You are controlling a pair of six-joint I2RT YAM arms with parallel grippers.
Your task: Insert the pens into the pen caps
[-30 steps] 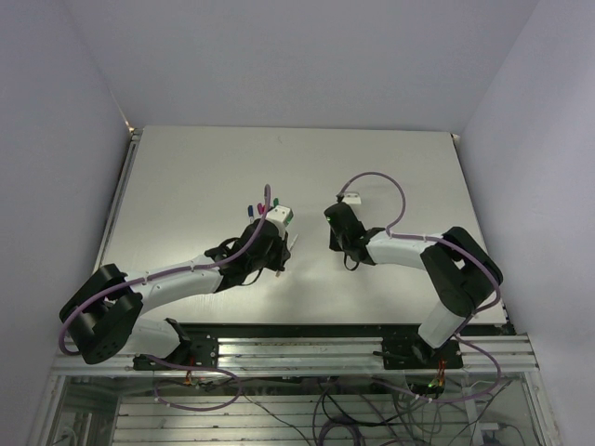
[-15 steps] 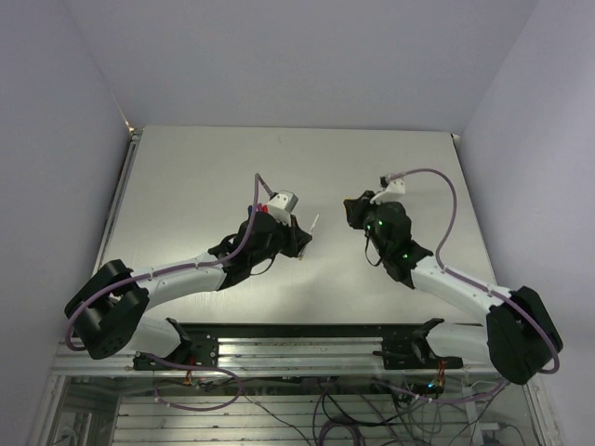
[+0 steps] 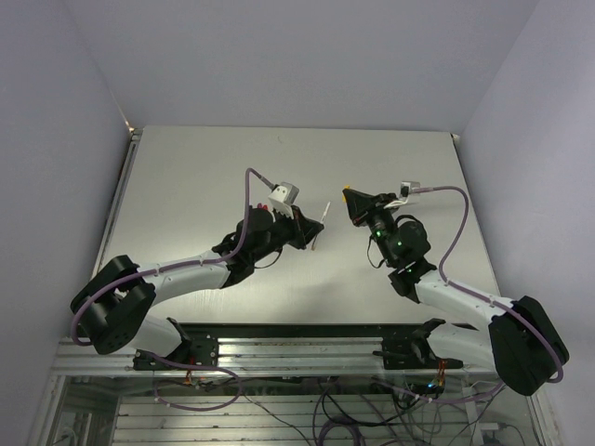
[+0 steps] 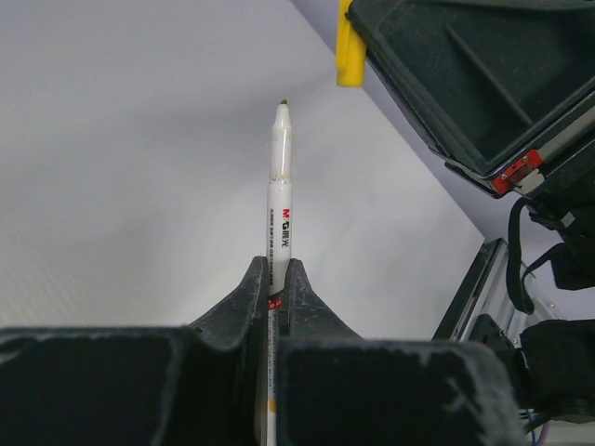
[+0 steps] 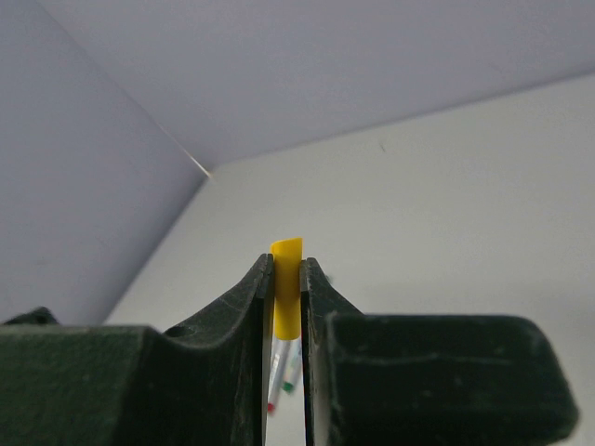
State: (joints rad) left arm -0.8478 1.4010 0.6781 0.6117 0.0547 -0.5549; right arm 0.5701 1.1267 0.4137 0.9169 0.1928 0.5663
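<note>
Tabletop (image 3: 186,177) beneath gripped pen (image 4: 279,200), yellow cap (image 5: 285,297).

- Left tool (image 3: 310,235) clamped on a pen (image 4: 279,214), left arm (image 3: 186,271) stretched forward-right.
- Right tool (image 3: 350,196) pinching a yellow cap (image 5: 285,288), right arm (image 3: 456,295) reaching forward-left toward it.

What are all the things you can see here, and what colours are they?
pen: one, white-silver with a dark tip, held roughly level in the left gripper.
pen cap: one, yellow, pinched in the right gripper.
other pens: count unclear, red and green bits showing, on the table beyond the cap.
table: one, pale grey, under both arms.
cables: purple, one along each arm.
left gripper: one, black, shut on the pen.
right gripper: one, black, shut on the pen cap.
</note>
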